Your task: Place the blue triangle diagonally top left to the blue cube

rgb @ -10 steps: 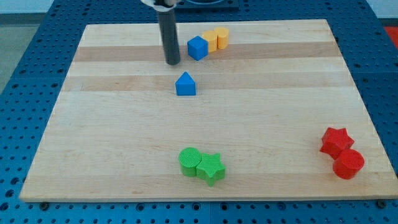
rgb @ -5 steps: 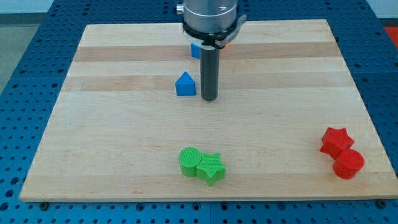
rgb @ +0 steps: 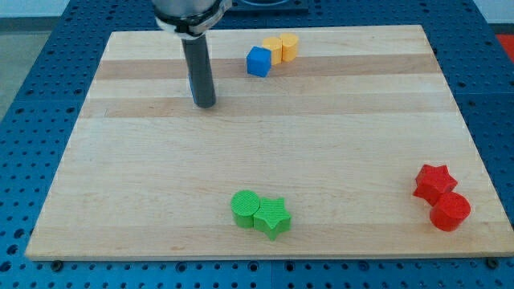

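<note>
The blue cube [rgb: 258,61] sits near the view's top, a little right of the middle of the wooden board [rgb: 120,185]. The dark rod stands left of it, and my tip [rgb: 206,103] rests on the board below and to the left of the cube. Only a sliver of the blue triangle shows in the view. It is mostly hidden behind the rod.
Two yellow blocks [rgb: 281,48] touch the blue cube on its upper right. A green cylinder [rgb: 246,207] and a green star [rgb: 273,217] sit together near the view's bottom. A red star [rgb: 434,182] and a red cylinder [rgb: 450,212] sit at the bottom right.
My tip went from upper left of the blue triangle to its right side, then swept left across its spot. The triangle is now mostly out of sight. The blue cube and the yellow blocks have shifted slightly right. The other blocks have not moved.
</note>
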Tool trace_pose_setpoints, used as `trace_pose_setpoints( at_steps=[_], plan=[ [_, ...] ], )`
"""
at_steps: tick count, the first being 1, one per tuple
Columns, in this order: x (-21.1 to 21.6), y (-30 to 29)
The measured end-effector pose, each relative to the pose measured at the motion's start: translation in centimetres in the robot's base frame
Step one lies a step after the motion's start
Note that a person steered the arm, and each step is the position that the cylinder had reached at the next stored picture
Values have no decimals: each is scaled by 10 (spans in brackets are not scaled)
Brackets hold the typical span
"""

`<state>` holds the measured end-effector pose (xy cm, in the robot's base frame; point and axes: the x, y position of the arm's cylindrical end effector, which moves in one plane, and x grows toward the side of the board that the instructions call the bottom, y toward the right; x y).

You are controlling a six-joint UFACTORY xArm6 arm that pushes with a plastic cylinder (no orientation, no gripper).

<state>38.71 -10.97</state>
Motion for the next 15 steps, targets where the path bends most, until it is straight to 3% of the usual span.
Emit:
trace_pose_setpoints(
  at_steps=[1,4,6,7,10,12,13,15],
  plan=[
    [6,-30],
    [-73,2],
    [-32,2],
    [-33,15],
    [-90,15],
    [-55,19],
    [-56,47],
    [-81,44]
  ],
)
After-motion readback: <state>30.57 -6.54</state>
